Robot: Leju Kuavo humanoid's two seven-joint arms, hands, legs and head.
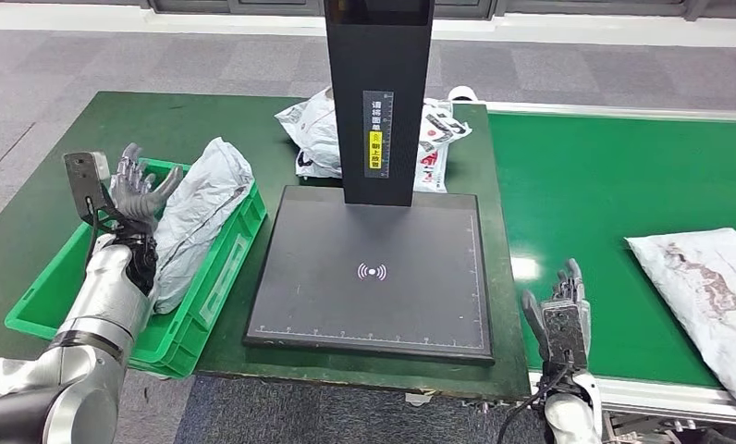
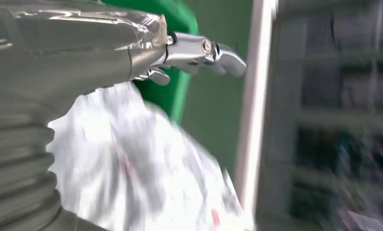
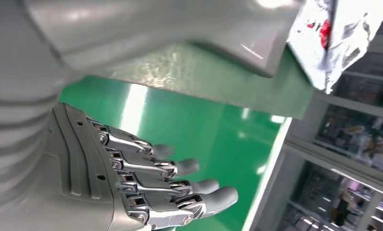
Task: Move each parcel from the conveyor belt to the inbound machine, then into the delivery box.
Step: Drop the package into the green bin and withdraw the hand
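Hovering over the green delivery box (image 1: 50, 296), left hand (image 1: 138, 192) spread and empty, just beside a grey parcel (image 1: 198, 217) leaning inside. Blurred in left wrist view. Raised beside conveyor belt (image 1: 586, 194), right hand (image 1: 560, 310), fingers (image 3: 180, 167) apart, holding nothing; white parcel (image 1: 711, 282) lying well apart on the belt.

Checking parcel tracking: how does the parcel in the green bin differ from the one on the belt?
The bin parcel is plain grey, crumpled, propped slanting against the green bin wall beside the left robot hand. The belt parcel is white with dark markings, lying flat on the conveyor, untouched. Both are soft poly mailers.
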